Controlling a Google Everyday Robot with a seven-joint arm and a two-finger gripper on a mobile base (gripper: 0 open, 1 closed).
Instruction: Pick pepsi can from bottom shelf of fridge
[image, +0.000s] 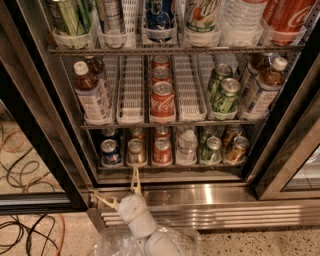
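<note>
The fridge (45, 125) stands open, its racks full of drinks. On the bottom shelf (170, 166) the dark-blue pepsi can (110, 152) stands at the front of the far-left lane, with another dark can behind it. My gripper (119, 189) is below the shelf's front rail, in front of the steel base, slightly right of and below the pepsi can. It is open and empty: one finger (135, 179) points up at the rail, the other (103, 200) points left.
Right of the pepsi can stand a gold-brown can (136, 151), a red Coca-Cola can (162, 150), a clear bottle (187, 146), a green can (212, 150) and a gold can (236, 149). Cables (25, 175) lie on the floor at left. The door frame (280, 145) angles in at right.
</note>
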